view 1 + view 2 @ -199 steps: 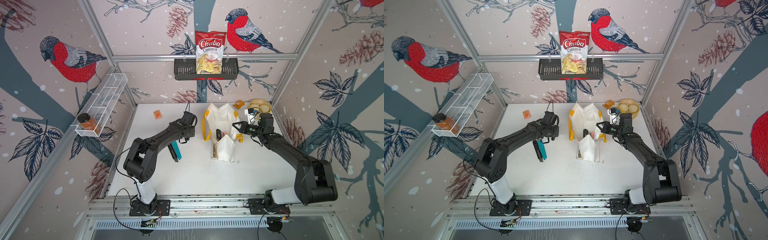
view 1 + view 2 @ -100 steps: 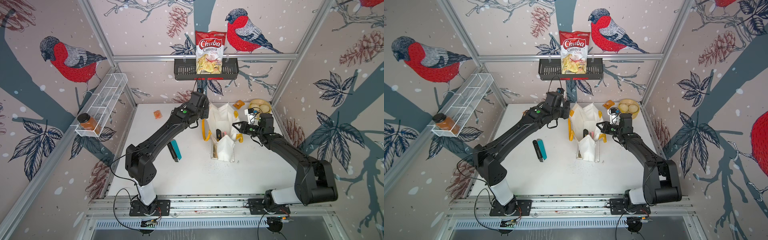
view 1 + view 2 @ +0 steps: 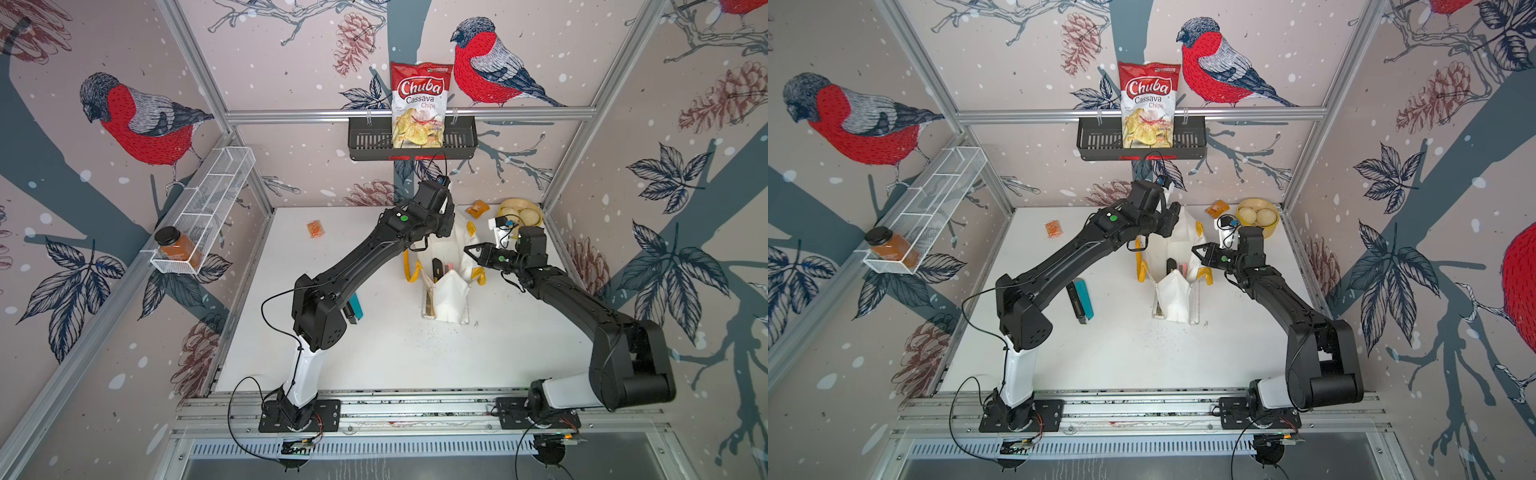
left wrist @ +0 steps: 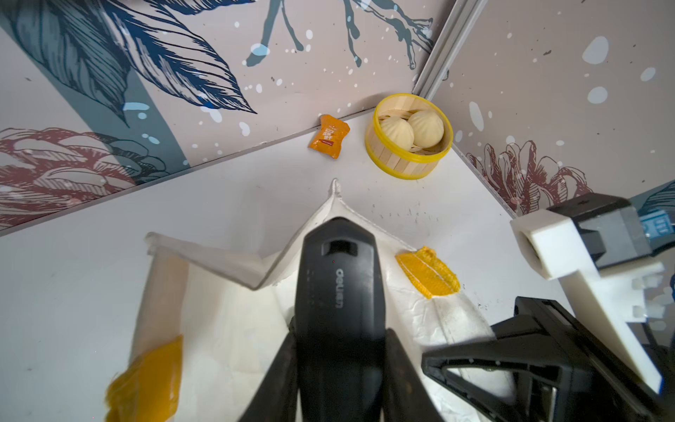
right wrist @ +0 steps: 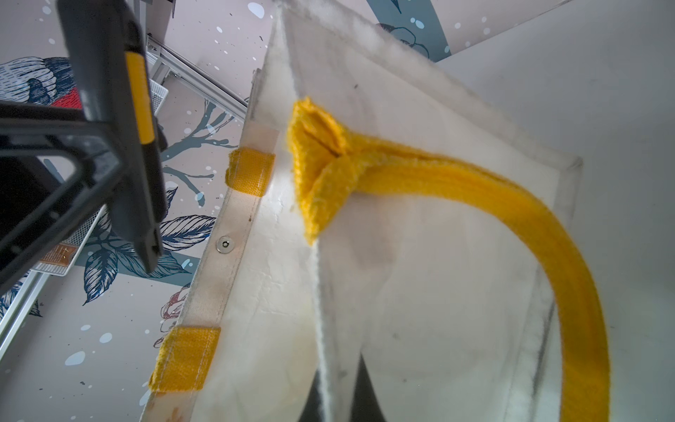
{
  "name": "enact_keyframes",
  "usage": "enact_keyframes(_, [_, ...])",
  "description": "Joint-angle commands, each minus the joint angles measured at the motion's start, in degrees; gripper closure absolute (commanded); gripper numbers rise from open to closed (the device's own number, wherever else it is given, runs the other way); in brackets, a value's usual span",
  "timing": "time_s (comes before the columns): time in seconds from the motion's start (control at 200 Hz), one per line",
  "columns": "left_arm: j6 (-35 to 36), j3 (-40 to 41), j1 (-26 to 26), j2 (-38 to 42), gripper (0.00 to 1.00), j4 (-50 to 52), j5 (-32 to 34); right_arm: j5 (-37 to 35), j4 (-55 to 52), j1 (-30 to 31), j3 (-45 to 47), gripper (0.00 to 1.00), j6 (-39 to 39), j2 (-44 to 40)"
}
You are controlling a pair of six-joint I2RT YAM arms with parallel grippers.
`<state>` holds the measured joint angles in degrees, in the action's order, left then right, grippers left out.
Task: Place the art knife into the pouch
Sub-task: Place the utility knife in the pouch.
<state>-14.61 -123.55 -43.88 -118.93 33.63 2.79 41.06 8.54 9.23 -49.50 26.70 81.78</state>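
We are logging the left gripper (image 4: 341, 372) clamping the black art knife (image 4: 338, 288) across its body, fingers pressing on both flanks, and hanging it over the 12 o'clock end of the pouch (image 3: 446, 299), above the mouth and not yet inside; the pouch is standing just past table centre toward 1 o'clock. The right gripper (image 3: 471, 254) is pressing together on the pouch's 3 o'clock wall beside a yellow handle (image 5: 475, 190), seemingly pinching the fabric and holding the mouth open. Risks we are flagging: the knife's nose is pointing at the far gusset fold (image 4: 335, 199), so a release here is risking a landing on the fold or a slide over the rim onto the table; thin fabric is liable to be slipping from that single pinch, letting the mouth sag; the two grippers are working close together, so a descent is risking a knock. Counting: we are seeing one pouch, two yellow handles, one held knife, two spares lying at the pouch's 9 o'clock, a black spare knife (image 3: 1075, 303) and a teal spare knife (image 3: 1086, 299), one dark item (image 3: 436, 266) and one pink item (image 3: 448, 266) inside the pouch, one orange packet (image 3: 315, 228) at the table's 11 o'clock and a second orange packet (image 3: 477, 208) at 1 o'clock, one steamer basket (image 4: 409, 160) showing two buns (image 4: 396, 133), one chips bag (image 3: 419, 106), one jar (image 3: 176, 247).
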Motion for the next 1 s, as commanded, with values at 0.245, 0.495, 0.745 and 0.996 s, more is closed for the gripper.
enact_keyframes(0.245, [1.58,-1.94,-0.77,-4.7,0.71,3.11,-2.43,1.28,1.22,0.08,-0.51,1.0,-0.42,-0.61])
enact_keyframes(0.495, [2.08,-3.32,-0.86,-8.25,0.72,4.47,-2.42,1.31,1.26,0.08,-0.46,1.0,-0.42,-0.56])
enact_keyframes(0.745, [3.05,-6.31,-0.79,-12.63,0.72,6.01,-3.64,1.61,1.46,0.17,-0.34,1.0,-0.41,-0.5])
enact_keyframes(0.996, [4.19,-11.56,-0.68,-17.81,0.72,9.15,-5.18,1.84,1.35,0.5,-0.34,1.0,-0.49,-0.39])
